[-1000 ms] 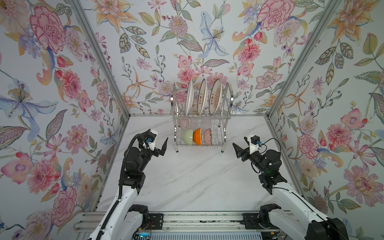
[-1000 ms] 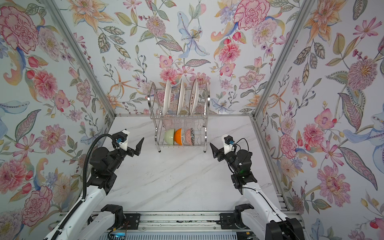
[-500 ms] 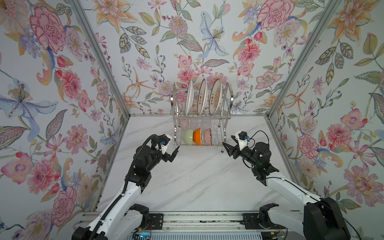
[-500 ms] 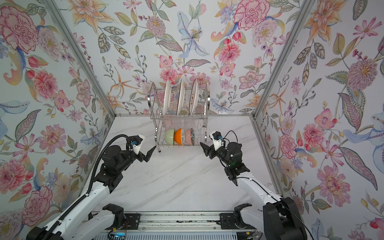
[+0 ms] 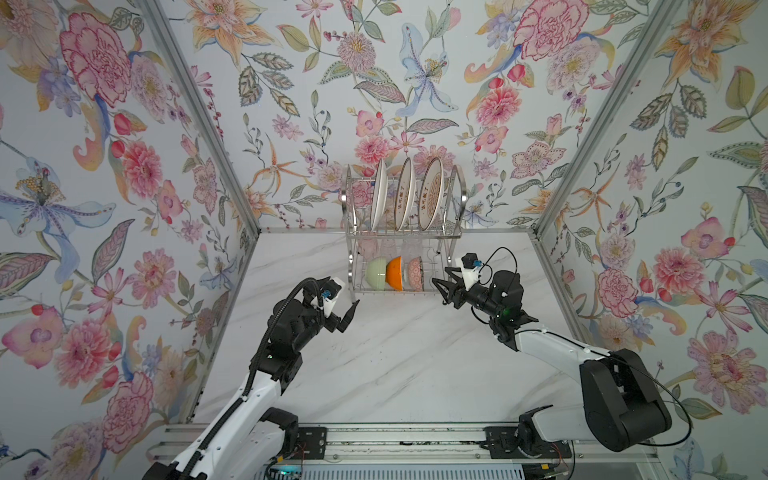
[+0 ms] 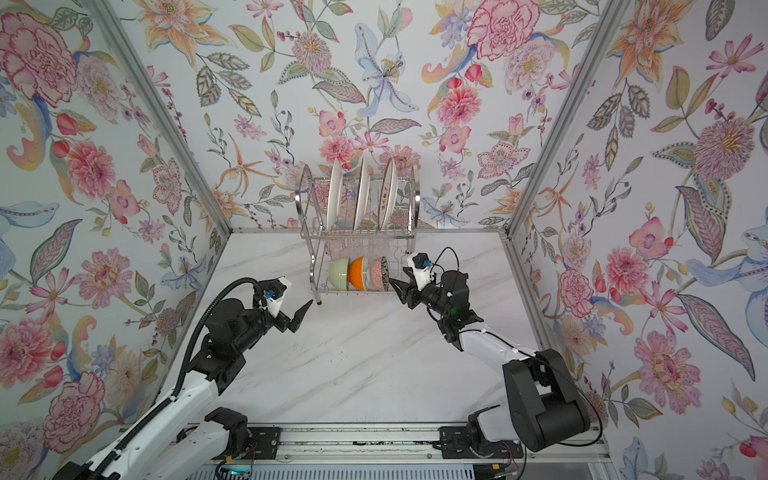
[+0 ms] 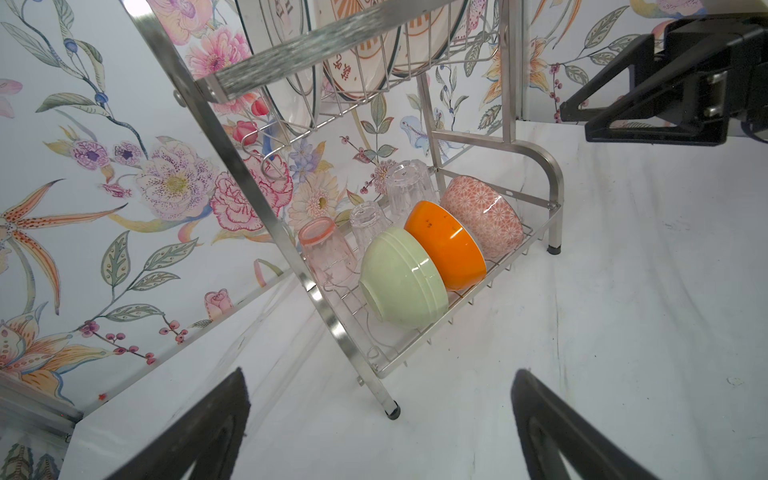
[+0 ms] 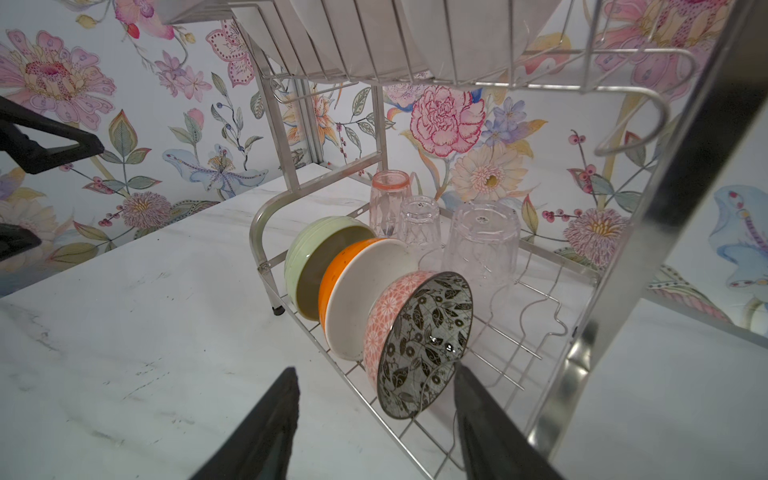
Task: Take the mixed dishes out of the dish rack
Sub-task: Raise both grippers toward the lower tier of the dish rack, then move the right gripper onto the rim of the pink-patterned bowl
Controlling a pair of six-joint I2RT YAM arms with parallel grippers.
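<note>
- The dish rack [image 5: 353,257] stands at the middle of the counter's [image 5: 395,353] back edge, and no dish is out of it yet.
- Upper tier: three plates [image 5: 405,195] stand on edge.
- Lower tier: the green bowl [image 8: 307,257], orange bowl [image 8: 357,299] and pink-patterned bowl [image 8: 415,332] stand on edge in a row along the front. A pink cup [image 8: 388,199] and two clear cups [image 8: 419,224] sit upside down behind them.
- Right gripper [image 5: 439,291]: jaws apart and empty, at the rack's right end, level with the lower tier. In the right wrist view the pink-patterned bowl's lower rim sits between the two fingers. One finger looks very near the rim, but I cannot tell whether it touches.
- Left gripper [image 7: 378,376]: jaws wide apart and empty, just off the rack's front-left foot, facing the green bowl.
- Step in hand, as I judge it: you are on the first pick, with the right arm closing in on the pink-patterned bowl at the end of the row.
- Next move calls for one finger inside that bowl and one on its outer wall. Clamp on the rim, then lift it out toward the counter's front edge, clear of the side frame and the upper tier's wires.
- Watch the orange bowl: it sits close against the pink-patterned one and may tip once that bowl is gone.
</note>
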